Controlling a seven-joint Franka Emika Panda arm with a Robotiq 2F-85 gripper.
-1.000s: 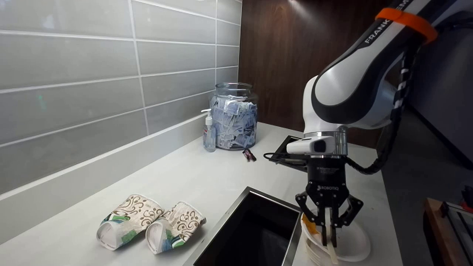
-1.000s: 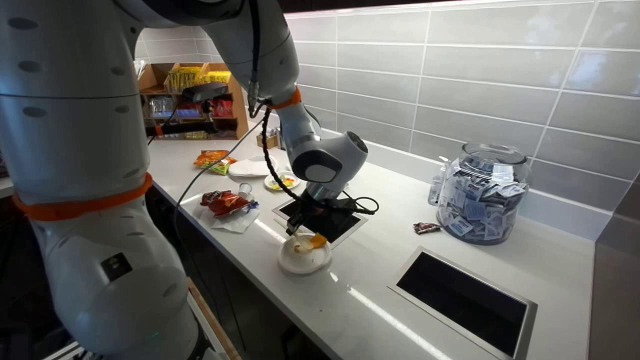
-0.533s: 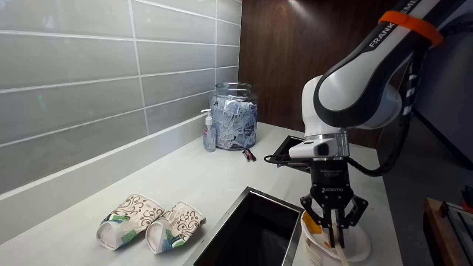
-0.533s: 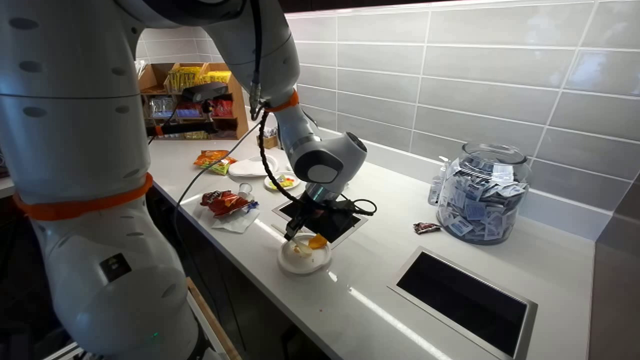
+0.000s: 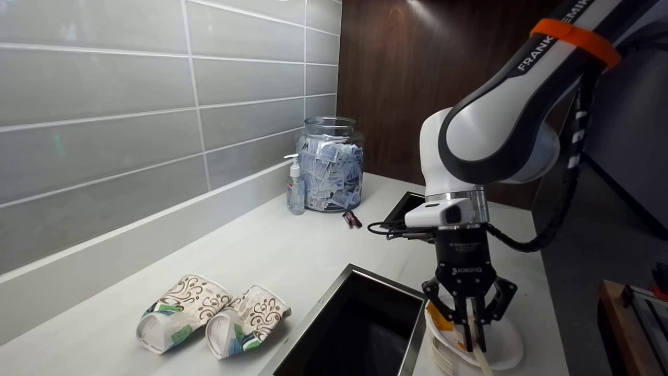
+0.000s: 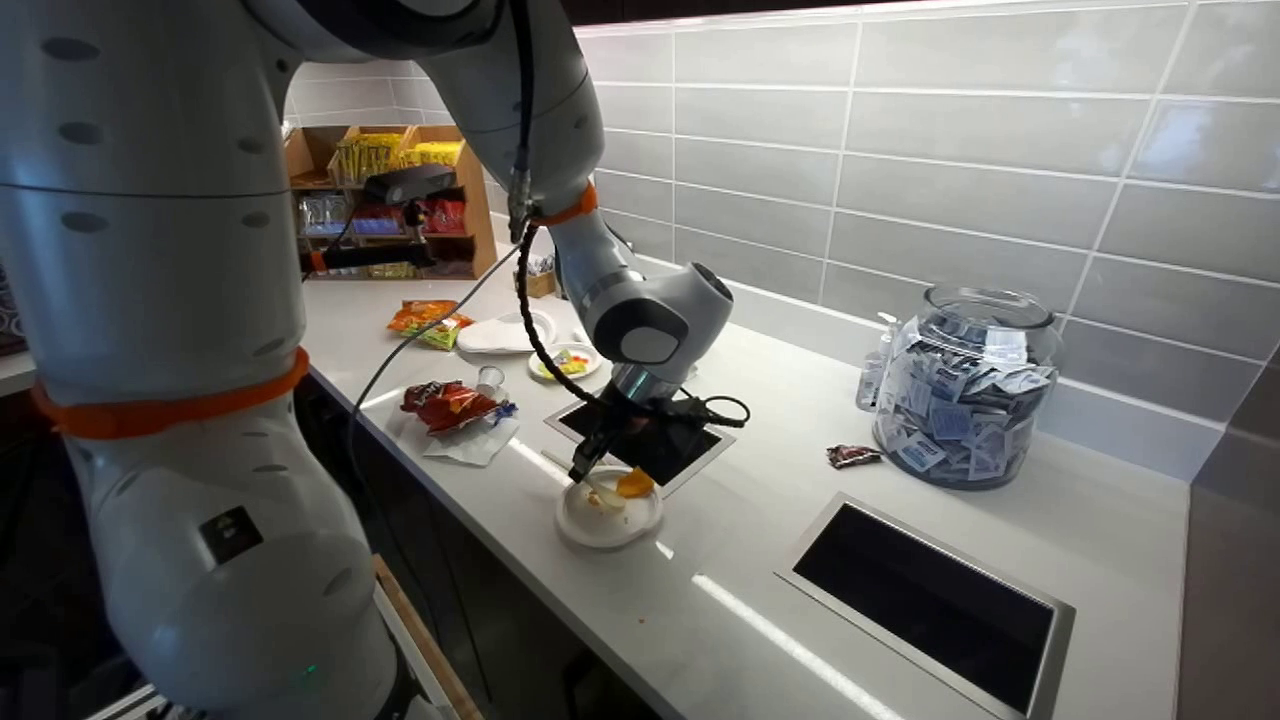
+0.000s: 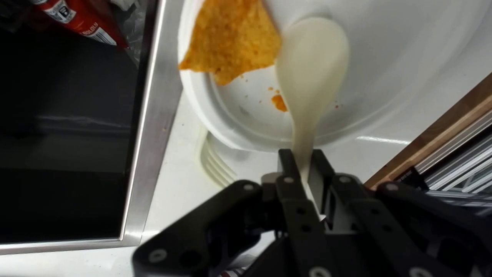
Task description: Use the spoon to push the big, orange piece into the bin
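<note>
My gripper [image 7: 301,154] is shut on the handle of a pale spoon [image 7: 312,57]. The spoon's bowl lies over the white plate [image 7: 369,80], its left edge against the big orange piece [image 7: 234,42], a chip, or very close to it. The chip lies at the plate's rim nearest the bin [image 7: 155,119], which is a dark opening with a metal frame. The gripper [image 5: 476,347] also shows in an exterior view, with the chip [image 5: 439,317] and the bin's frame [image 5: 389,282] to its left. In an exterior view, the chip [image 6: 635,484] lies right of the spoon [image 6: 606,494].
A red packet [image 7: 80,19] lies inside the bin. A pale fork-like item [image 7: 217,165] sticks out under the plate. Two paper cups [image 5: 248,319] lie left of the bin. A red bag [image 6: 450,405] and a second bin opening [image 6: 925,600] are on the counter. A glass jar [image 6: 970,400] stands near the wall.
The gripper and spoon have shifted slightly right, away from the bin, in an exterior view. The chip stays at about the same place on the plate's rim. The gripper has stayed shut.
</note>
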